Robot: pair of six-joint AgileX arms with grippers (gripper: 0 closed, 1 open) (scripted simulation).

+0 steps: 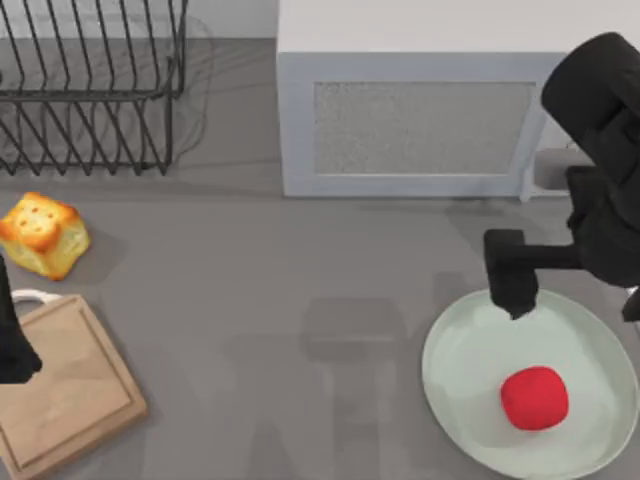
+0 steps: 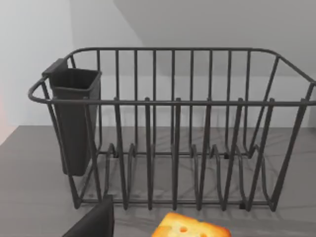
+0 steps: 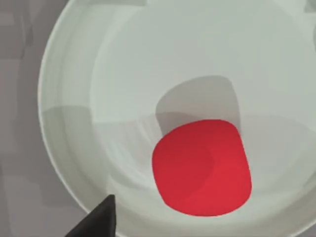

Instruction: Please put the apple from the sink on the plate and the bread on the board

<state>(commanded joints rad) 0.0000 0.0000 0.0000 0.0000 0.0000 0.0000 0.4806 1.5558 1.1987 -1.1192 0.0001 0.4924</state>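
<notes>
In the top view, the apple (image 1: 534,397), a smooth bright red rounded lump without a stem, is seen lying on the plate (image 1: 455,375), a wide pale green dish with a raised rim at the table's right. The right gripper (image 1: 515,290) is held above the plate's far rim, apart from the apple and holding nothing; whether its fingers are parted cannot be told. The bread (image 1: 42,234), a blocky golden loaf chunk with a toasted speckled top, rests on the table (image 1: 290,300) at the left, just beyond the board (image 1: 70,395), a light wooden rectangle with a grooved edge and a white loop handle. The left gripper (image 1: 15,350) is placed over the board's left edge; its state cannot be told.

In the left wrist view, a dark wire dish rack (image 2: 173,133) is shown, with the bread's (image 2: 190,229) toasted top in front of it.

In the right wrist view, the apple (image 3: 201,168) is shown resting inside the plate (image 3: 74,98), casting a soft shadow.
</notes>
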